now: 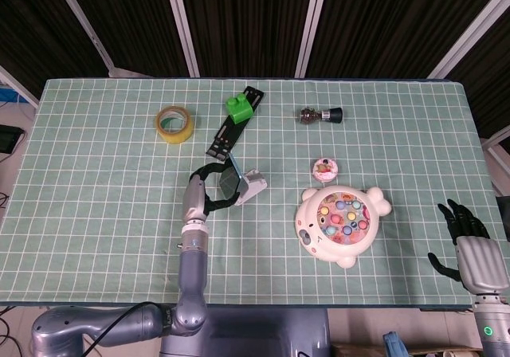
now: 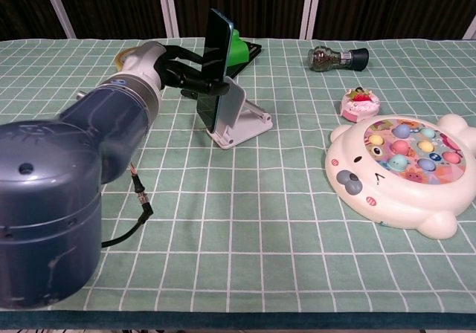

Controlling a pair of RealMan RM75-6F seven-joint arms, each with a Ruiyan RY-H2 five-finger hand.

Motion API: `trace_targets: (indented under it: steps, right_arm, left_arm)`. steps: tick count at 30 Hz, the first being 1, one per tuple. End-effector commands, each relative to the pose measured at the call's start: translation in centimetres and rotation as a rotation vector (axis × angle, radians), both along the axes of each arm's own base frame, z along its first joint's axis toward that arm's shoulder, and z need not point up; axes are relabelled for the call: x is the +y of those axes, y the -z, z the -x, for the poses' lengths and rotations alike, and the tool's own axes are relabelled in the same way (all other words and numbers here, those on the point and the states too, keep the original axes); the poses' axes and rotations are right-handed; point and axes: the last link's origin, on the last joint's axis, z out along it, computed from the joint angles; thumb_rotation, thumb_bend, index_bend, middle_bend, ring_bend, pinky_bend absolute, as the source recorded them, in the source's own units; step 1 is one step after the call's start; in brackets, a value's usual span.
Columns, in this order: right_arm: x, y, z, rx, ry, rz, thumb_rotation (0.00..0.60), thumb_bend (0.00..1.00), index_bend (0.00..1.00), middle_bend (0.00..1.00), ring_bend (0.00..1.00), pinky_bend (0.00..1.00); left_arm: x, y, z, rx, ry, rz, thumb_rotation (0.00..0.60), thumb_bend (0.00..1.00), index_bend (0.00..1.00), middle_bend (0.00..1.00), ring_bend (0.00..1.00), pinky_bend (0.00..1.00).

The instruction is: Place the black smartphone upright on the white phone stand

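Handling assessment: black smartphone (image 2: pixel 218 65) judged rigid, slim, smooth-faced, likely slippery and breakable if tipped; best held by its long edges. It stands nearly upright against the white phone stand (image 2: pixel 239 117); whether it is fully seated cannot be told. My left hand (image 2: pixel 178 71) pinches its edges. My right hand (image 1: pixel 475 255) rests apart, fingers spread, holding nothing.

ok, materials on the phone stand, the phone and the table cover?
White phone stand: looks like moulded plastic, matte white, with crisp folded edges. Black smartphone, held by the left hand: glossy dark face, likely glass, with a thin bluish rim that could be metal or plastic. Table cover: looks like green fabric or soft mat with a white printed grid; slight ripples suggest cloth.
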Motion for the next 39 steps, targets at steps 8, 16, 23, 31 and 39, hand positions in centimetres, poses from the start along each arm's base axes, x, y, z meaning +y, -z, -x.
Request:
trace_targets:
  steps: [8,16,23,31,39]
  right_arm:
    - [0.0,0.0,0.0,-0.003,0.000,-0.001,0.600,0.34,0.09,0.00,0.00,0.15]
    - [0.0,0.0,0.0,-0.005,-0.001,-0.001,0.600,0.34,0.09,0.00,0.00,0.15]
    - [0.0,0.0,0.0,-0.004,-0.001,-0.002,0.600,0.34,0.09,0.00,0.00,0.15]
    - [0.0,0.0,0.0,-0.005,-0.001,-0.002,0.600,0.34,0.09,0.00,0.00,0.15]
    - [0.0,0.0,0.0,-0.007,-0.001,-0.003,0.600,0.34,0.09,0.00,0.00,0.15]
  left_arm:
    - [0.2,0.4,-0.6,0.009,0.009,-0.011,0.600,0.27,0.46,0.52,0.08,0.00]
    - [0.1,0.9,-0.6,0.017,0.006,-0.018,0.600,0.27,0.45,0.51,0.08,0.00]
    - [0.3,1.3,-0.7,0.016,0.012,-0.022,0.600,0.27,0.45,0.51,0.08,0.00]
    - [0.3,1.5,-0.8,0.016,0.012,-0.022,0.600,0.27,0.45,0.51,0.08,0.00]
    - [0.2,2.0,-0.6,0.007,0.003,-0.010,0.600,0.27,0.44,0.51,0.08,0.00]
